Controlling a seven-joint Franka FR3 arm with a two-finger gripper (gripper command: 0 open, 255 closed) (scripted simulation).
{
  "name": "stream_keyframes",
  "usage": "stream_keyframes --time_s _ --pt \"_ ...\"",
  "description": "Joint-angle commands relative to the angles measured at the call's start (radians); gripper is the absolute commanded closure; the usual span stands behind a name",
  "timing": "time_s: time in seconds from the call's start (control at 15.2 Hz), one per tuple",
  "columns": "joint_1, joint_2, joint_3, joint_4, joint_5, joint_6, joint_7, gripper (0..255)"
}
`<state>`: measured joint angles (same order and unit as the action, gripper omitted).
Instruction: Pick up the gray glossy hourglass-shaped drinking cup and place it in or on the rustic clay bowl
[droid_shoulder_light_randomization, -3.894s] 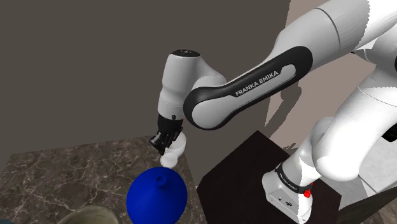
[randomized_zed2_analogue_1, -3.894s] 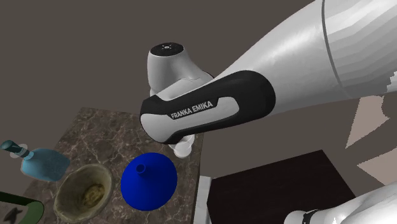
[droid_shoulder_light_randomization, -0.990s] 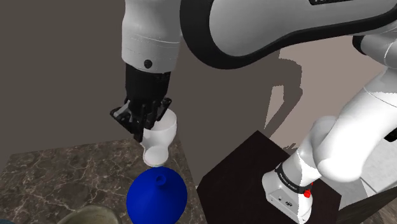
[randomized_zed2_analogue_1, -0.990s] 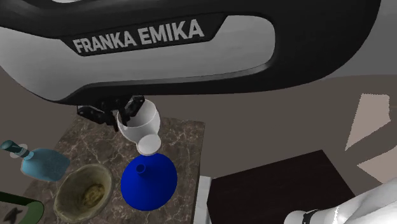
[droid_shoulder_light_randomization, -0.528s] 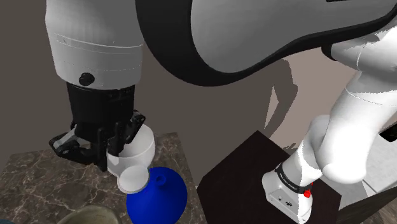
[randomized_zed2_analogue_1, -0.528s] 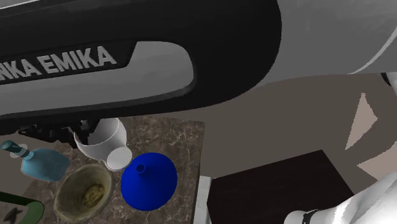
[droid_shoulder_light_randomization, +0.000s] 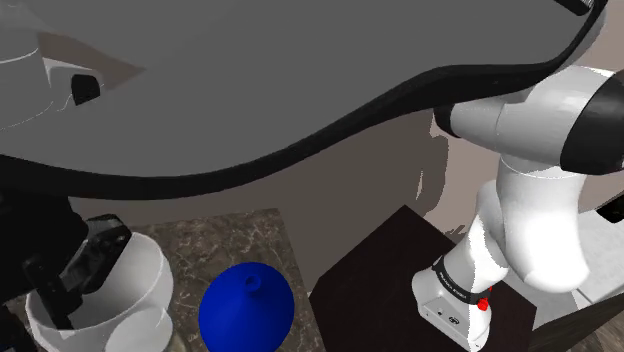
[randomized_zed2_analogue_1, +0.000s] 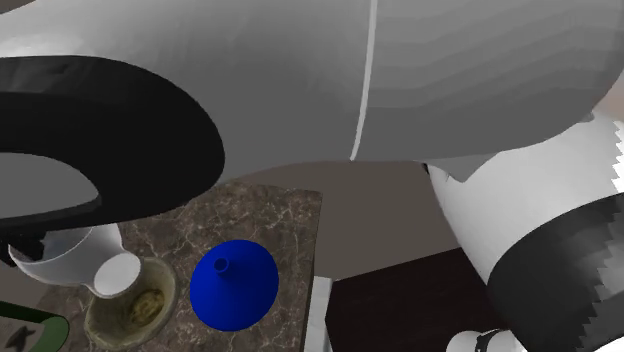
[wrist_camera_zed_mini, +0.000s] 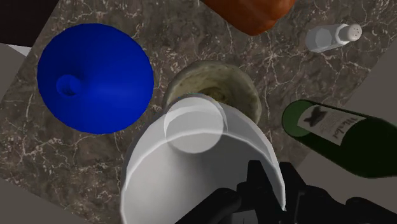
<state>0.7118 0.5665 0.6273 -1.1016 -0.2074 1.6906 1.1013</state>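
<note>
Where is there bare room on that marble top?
Bare marble between the blue funnel and orange object, and between shaker and bowl. Crowded around the bowl: funnel, green bottle, held white cup.

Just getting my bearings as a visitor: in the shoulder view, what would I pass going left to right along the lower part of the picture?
white cup → blue cone → dark stand → arm's white base

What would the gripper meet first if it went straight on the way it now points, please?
Probably the dull olive rustic bowl: the gripper, shut on the white glossy waisted cup, points down at it, cup base leading. Depth is unclear.
</note>
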Motion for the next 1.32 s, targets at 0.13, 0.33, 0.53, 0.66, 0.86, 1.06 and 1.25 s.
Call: stream_keyframes --time_s 0.13,0.33,0.53,0.66,0.86,1.06,1.25 --pt "0.17 0.186 -0.037 0.325 -0.078 -0.127 0.04 255" --pt "0.136 0.155 -0.029 0.222 -0.068 -0.06 0.045 255" --pt "0.112 0.136 -0.025 0.142 -0.061 -0.004 0.048 255" --pt "0.099 0.127 -0.023 0.097 -0.059 0.03 0.049 255" --pt "0.083 0.118 -0.022 0.038 -0.056 0.077 0.05 255" --pt "0.071 0.114 -0.021 -0.012 -0.056 0.121 0.052 255" --pt "0.061 0.113 -0.022 -0.057 -0.057 0.163 0.053 255"
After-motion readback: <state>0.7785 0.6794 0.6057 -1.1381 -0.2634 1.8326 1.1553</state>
